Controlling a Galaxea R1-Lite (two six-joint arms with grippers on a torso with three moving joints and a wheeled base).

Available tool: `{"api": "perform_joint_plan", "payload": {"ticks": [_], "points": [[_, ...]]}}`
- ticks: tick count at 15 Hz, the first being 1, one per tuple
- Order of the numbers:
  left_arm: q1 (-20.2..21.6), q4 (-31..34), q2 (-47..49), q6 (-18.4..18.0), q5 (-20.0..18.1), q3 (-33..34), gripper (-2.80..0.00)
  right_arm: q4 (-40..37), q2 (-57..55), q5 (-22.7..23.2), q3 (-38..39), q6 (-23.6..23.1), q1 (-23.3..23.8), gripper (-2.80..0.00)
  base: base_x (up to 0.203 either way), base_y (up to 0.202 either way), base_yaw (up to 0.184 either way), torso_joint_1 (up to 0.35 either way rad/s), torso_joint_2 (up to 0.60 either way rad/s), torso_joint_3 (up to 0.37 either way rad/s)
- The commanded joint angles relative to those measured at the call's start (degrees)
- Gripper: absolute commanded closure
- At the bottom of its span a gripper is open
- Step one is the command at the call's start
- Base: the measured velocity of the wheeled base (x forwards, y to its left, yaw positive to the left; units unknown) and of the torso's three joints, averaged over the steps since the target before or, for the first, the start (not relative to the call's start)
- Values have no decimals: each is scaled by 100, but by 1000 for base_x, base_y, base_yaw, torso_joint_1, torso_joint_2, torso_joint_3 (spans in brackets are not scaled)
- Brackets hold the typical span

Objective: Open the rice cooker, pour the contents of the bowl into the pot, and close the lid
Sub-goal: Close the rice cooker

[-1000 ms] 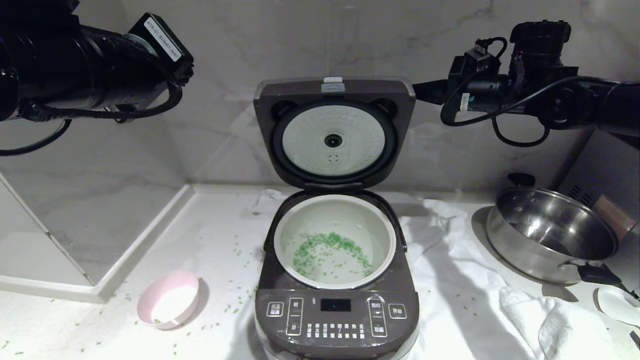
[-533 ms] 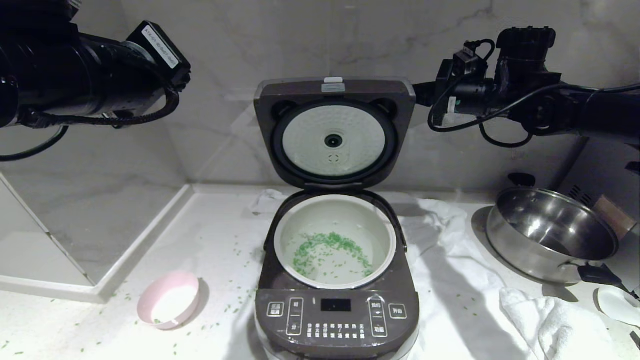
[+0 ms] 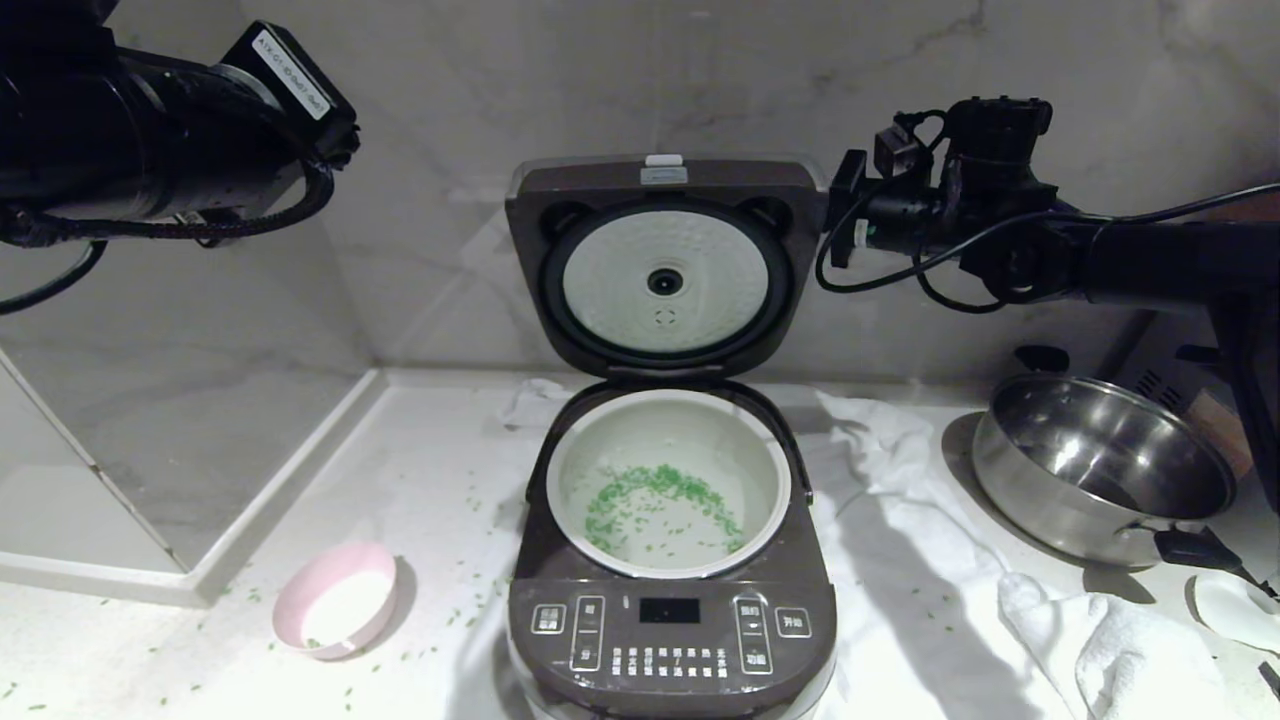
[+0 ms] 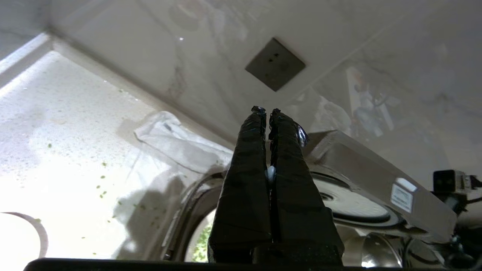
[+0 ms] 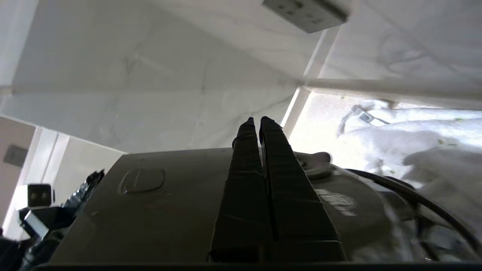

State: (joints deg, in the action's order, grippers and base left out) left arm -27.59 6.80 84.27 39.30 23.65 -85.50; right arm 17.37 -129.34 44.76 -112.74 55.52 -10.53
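Dark brown rice cooker (image 3: 670,560) on white counter (image 3: 420,450), hinged lid (image 3: 665,265) upright. Chopped green bits (image 3: 655,505) inside pale pot (image 3: 668,482). Right gripper (image 5: 256,121) behind lid, fingers pressed together; left gripper (image 4: 265,111) raised, likewise. Pink bowl (image 3: 336,598) front-left.

Rice cooker (image 3: 671,560) front panel: white Chinese button labels, too small to read.
Left arm (image 3: 150,130) sticker: printed code was there, unreadable.

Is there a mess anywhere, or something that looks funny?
Yes. Small green bits lie scattered on the white counter around the small pink bowl and beside the dark brown rice cooker, though most sit in its pale inner pot. A white cloth lies rumpled beside it.
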Motion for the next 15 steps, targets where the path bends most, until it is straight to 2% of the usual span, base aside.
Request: {"api": "perform_joint_plan", "payload": {"ticks": [1, 4, 7, 10, 15], "points": [[-1, 5, -7, 25, 17, 8, 0, -64, -6, 67, 24, 37, -158, 0, 0, 0, 0, 0, 0, 0], [-1, 5, 6, 25, 17, 8, 0, -467, 130, 165, 46, 37, -203, 0, 0, 0, 0, 0, 0, 0], [-1, -3, 55, 25, 17, -1, 0, -982, 361, 522, 207, 34, -212, 0, 0, 0, 0, 0, 0, 0], [-15, -3, 236, 23, 8, -127, 0, -1015, 679, 679, 714, 15, -212, 0, 0, 0, 0, 0, 0, 0], [-121, -3, 741, 27, 11, -674, 0, -1018, 1148, 770, 1909, -546, -281, 0, 0, 0, 0, 0, 0, 0]]}}
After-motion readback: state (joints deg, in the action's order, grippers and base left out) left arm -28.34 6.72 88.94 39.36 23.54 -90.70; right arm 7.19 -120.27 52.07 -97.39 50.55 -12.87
